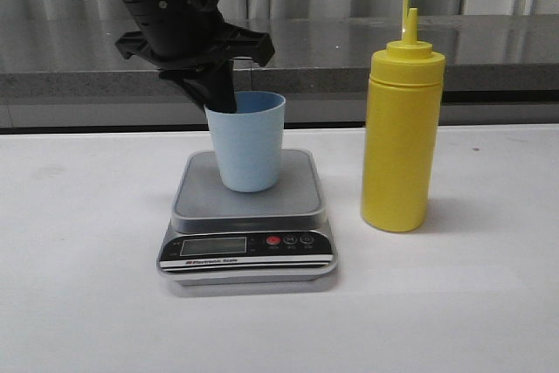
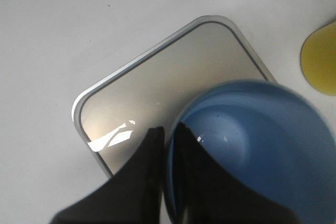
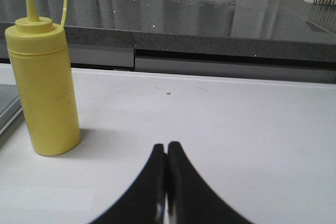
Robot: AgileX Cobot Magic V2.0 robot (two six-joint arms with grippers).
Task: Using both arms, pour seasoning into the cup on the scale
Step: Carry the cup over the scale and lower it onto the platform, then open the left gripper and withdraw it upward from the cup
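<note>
Pale blue cup (image 1: pixel 251 141) upright on the platform of the scale (image 1: pixel 247 216), toward its back edge and roughly centred between its side edges; scale itself near the middle of the white surface (image 1: pixel 79 303), display and buttons facing the front edge. Left tool (image 1: pixel 220 93) pinching the cup's rim on its rear left side, one finger (image 2: pixel 210 182) dipped inside the cup and the other (image 2: pixel 131 182) outside the wall, seen most plainly from the left wrist — clenched on the cup wall, about to let go of it on the platform. Cup interior looking empty, so pouring judged not yet begun.

Yellow seasoning bottle (image 1: pixel 401 128) upright on the surface just right of the scale, apart from it, nozzle open with the tethered cap standing up on its stalk — placed within easy reach of the right arm and ready to pour. Right tool (image 3: pixel 167 182) low over the surface, to the right of the bottle and well apart from it, fingers pressed together on nothing; absent from the front view. Likely next: left tool opening and releasing the cup
</note>
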